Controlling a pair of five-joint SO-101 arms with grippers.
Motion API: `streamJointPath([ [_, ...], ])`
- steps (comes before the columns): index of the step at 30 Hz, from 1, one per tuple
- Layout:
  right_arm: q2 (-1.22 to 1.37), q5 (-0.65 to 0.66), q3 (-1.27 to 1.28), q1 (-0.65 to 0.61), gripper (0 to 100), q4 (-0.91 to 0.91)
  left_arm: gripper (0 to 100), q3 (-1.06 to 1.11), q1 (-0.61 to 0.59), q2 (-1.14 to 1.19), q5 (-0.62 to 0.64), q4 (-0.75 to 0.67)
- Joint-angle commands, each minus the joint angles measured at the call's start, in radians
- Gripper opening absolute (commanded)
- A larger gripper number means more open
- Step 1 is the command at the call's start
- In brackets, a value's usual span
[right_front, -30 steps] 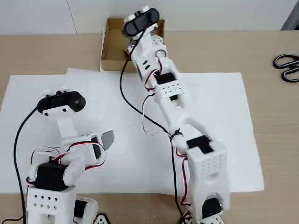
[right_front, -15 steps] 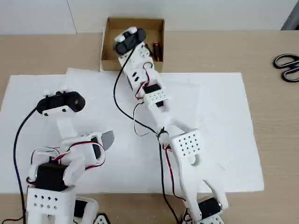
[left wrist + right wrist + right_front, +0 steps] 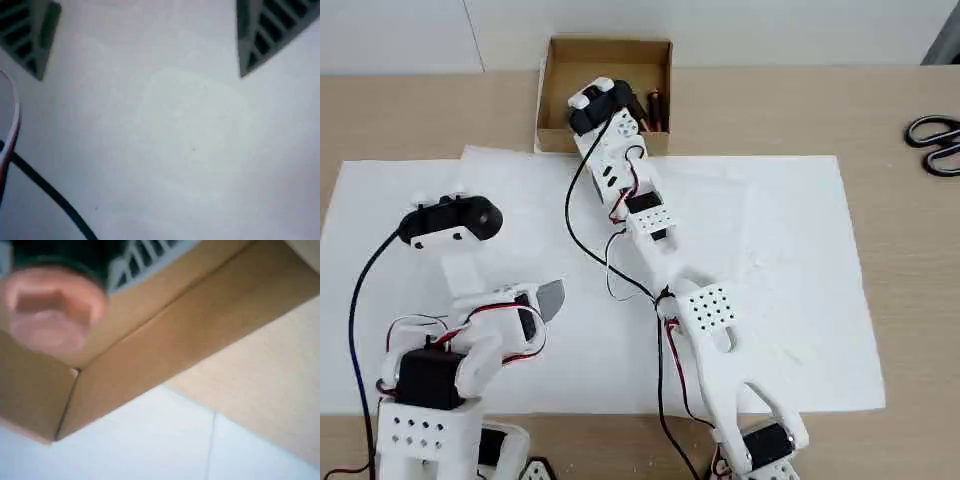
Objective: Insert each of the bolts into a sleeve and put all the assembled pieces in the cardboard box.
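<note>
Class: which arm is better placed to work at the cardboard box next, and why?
Right: its hand is over the cardboard box; the left hand hangs open over the white paper.

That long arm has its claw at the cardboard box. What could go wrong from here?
1. The right gripper is close to the near wall of the cardboard box. Pulling back could catch that wall and drag or tip the box.
2. In the right wrist view a pinkish piece sits right by the gripper. It is unclear whether it is held, so it might get dragged out of the box.
</note>
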Motion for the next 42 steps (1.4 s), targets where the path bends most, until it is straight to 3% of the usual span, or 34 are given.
streamJointPath([
  [1,-0.018,0.009,-0.061,-0.007,15.8,-0.022,24,-0.007,0.000,-0.008,0.006,-0.014],
  [12,-0.022,0.023,-0.195,0.001,17.7,0.059,24,-0.008,-0.003,-0.008,0.002,-0.014],
  [20,-0.021,0.215,-0.468,0.030,17.7,0.113,24,-0.016,-0.005,-0.009,0.000,-0.052],
  [23,-0.025,0.219,-0.632,0.039,17.7,0.303,24,-0.018,-0.005,-0.009,0.000,-0.064],
  [30,-0.249,0.215,-0.618,0.093,17.7,0.648,24,-0.087,-0.005,-0.009,0.000,-0.057],
  [38,-0.619,0.089,-0.615,0.120,17.7,1.363,24,-0.097,-0.005,-0.015,0.000,-0.044],
  [42,-0.820,0.074,-0.615,0.143,17.7,1.716,24,-0.091,-0.048,-0.155,-0.051,-0.074],
])
